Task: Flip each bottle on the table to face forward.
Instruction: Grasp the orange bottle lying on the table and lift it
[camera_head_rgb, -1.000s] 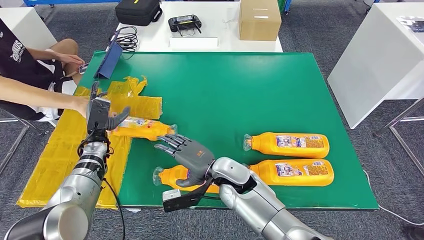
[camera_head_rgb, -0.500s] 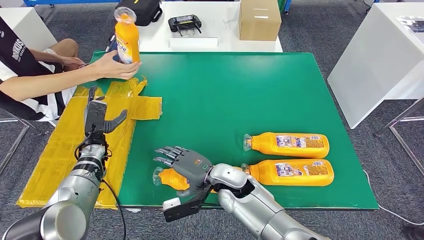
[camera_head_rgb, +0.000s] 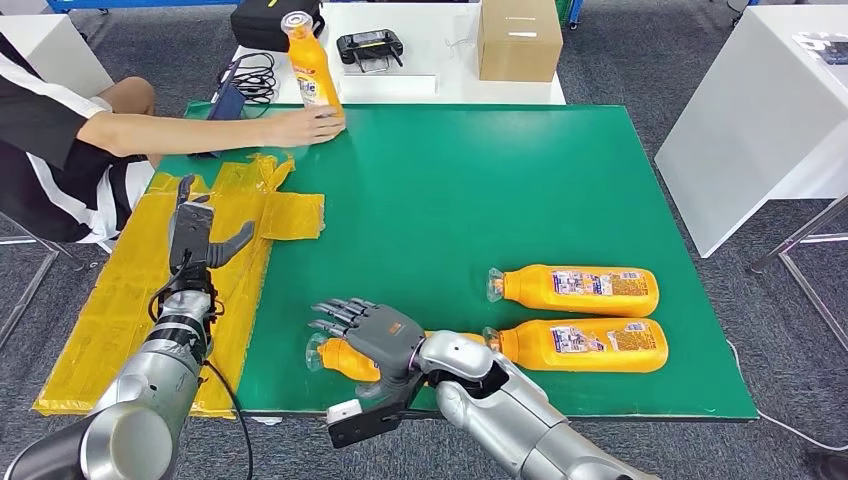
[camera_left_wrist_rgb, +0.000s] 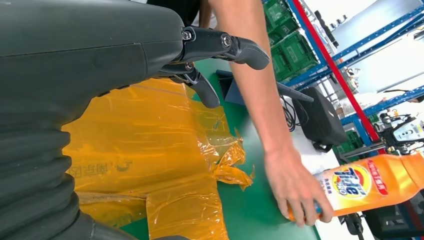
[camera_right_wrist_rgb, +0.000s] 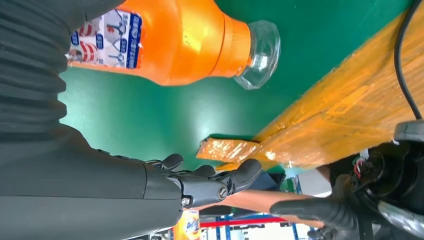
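The green mat covers the table; three orange bottles lie flat on it near the front edge. One bottle lies at about 4 o'clock from the middle of the mat, its clear cap pointing to 9 o'clock; a second bottle lies just in front of it, close beside it, cap the same way. A third bottle lies at about 7 o'clock on the mat, and the right hand hangs over it with its fingers spread wide and nothing in it; I cannot tell if the hand touches the bottle.

The left hand is up at 9 o'clock, over the crinkly yellow plastic sheet; its fingers are apart and it holds nothing.

A person's hand holds a fourth bottle standing up at the far edge of the mat, at about 11 o'clock; its cap points up.

Behind the mat, at 12 o'clock, a brown box sits on a white table, with a black controller near it.
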